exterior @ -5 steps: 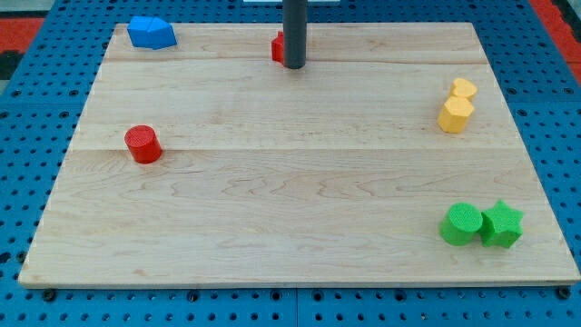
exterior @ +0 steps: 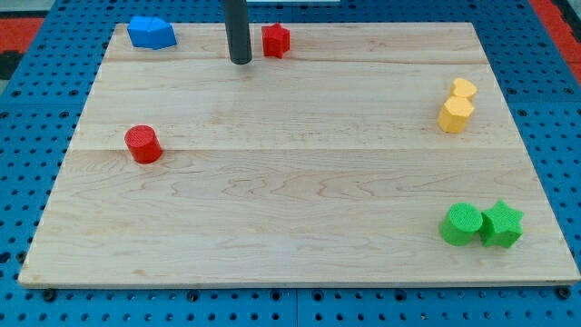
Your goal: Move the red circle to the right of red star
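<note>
The red circle [exterior: 143, 144] sits on the wooden board's left side, about mid-height. The red star [exterior: 275, 40] lies near the board's top edge, a little left of centre. My tip [exterior: 240, 61] is down on the board just left of the red star, a small gap between them. The tip is far above and to the right of the red circle.
A blue block [exterior: 151, 33] lies at the top left corner. Two yellow blocks [exterior: 457, 104] touch each other at the right edge. A green circle [exterior: 462, 223] and a green star [exterior: 501, 224] sit together at the bottom right. The wooden board [exterior: 290, 263] rests on a blue pegboard.
My tip has moved left, from in front of the red star to its left side. The red star now shows fully. It has moved a little to the left; no other block has moved.
</note>
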### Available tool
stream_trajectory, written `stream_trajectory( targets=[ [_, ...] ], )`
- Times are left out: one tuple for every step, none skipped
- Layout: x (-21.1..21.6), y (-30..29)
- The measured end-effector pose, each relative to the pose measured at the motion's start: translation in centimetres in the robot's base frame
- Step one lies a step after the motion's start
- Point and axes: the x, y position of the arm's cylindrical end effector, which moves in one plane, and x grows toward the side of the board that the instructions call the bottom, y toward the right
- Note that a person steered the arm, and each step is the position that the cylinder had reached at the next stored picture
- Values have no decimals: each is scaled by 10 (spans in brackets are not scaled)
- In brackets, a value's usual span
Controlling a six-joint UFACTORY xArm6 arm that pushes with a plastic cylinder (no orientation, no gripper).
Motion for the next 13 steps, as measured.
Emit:
stream_trajectory(
  targets=[
    [-19, 42],
    [-27, 52],
    [12, 16],
    [38, -67],
    [54, -167],
    [81, -237],
    [116, -239],
    [188, -210],
    [205, -141],
    [173, -51],
    [163, -37],
    [200, -99],
    [180, -132]
  ],
)
